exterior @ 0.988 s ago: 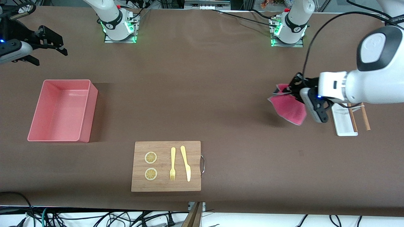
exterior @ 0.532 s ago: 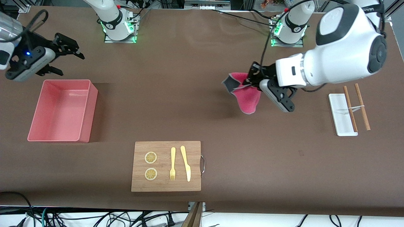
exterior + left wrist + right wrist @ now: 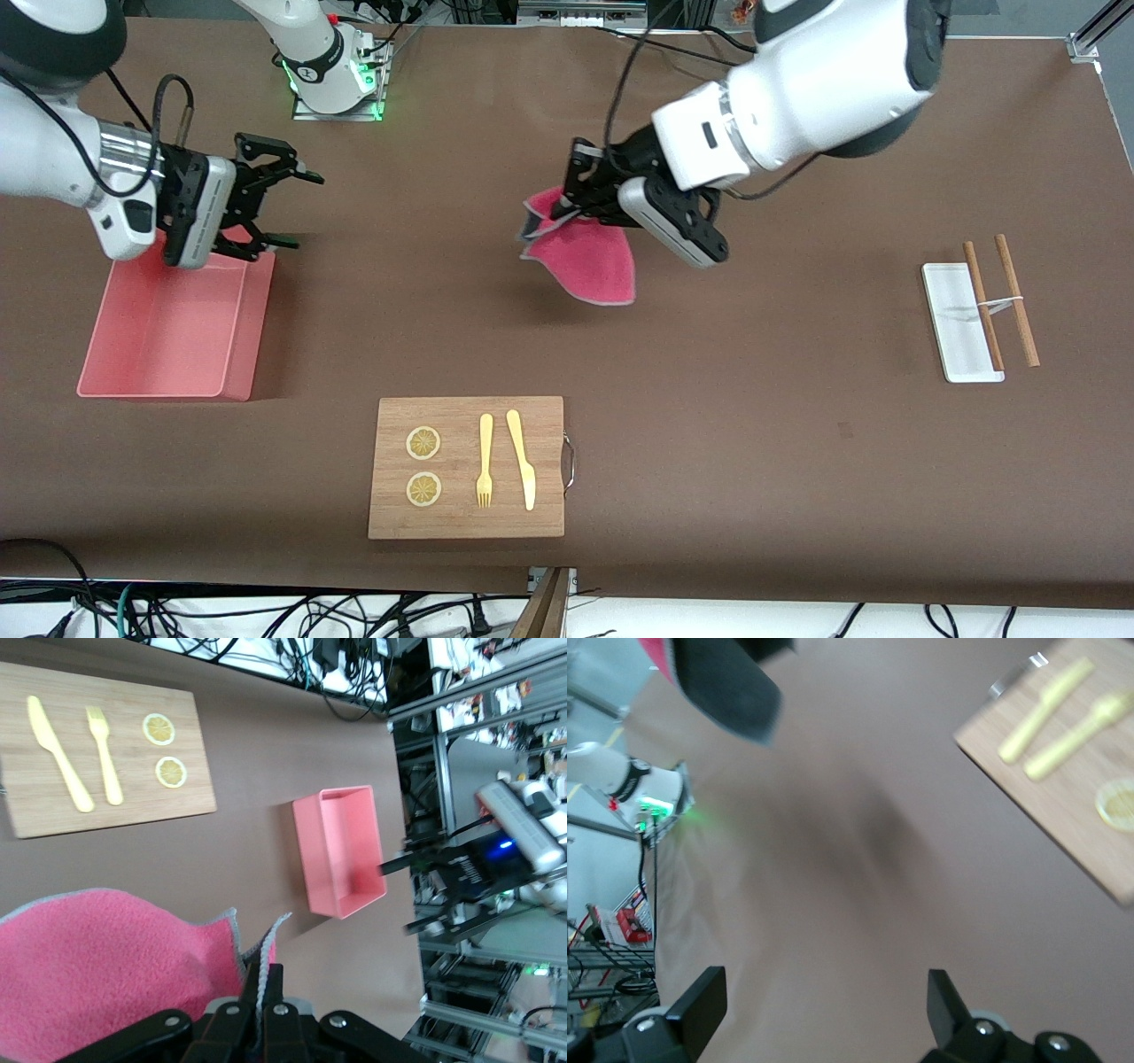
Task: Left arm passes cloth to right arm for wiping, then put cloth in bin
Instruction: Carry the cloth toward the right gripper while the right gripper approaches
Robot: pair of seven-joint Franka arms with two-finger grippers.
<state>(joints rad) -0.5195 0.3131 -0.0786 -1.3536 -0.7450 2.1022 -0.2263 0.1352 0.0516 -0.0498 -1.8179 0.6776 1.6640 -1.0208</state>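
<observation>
Front view shows the left gripper [image 3: 567, 202] up in the air over the middle of the brown table [image 3: 753, 425], its two fingers pressed together on one edge of the small magenta-pink terry cloth [image 3: 589, 263]. The cloth hangs down from the grip and casts a shadow on the table surface. In the left wrist view the same cloth [image 3: 106, 970] fills the lower part of the picture, with its grey hem caught between the black fingers [image 3: 266, 992].

The right gripper [image 3: 270, 206] hovers over the corner of the salmon-pink rectangular plastic bin [image 3: 159, 323] that is closest to the right arm's base; its fingers stand wide apart and hold nothing. The bin sits near the table edge at the right arm's end, and it seems to be empty, though part of it is covered by the gripper.

A wooden cutting board [image 3: 467, 467] with a yellow fork [image 3: 485, 461], a yellow knife [image 3: 522, 458] and two lemon slices [image 3: 423, 465] lies near the table edge closest to the front camera. A small flat white tray [image 3: 959, 323] with two brown sticks [image 3: 1001, 301] lies near the left arm's end.
</observation>
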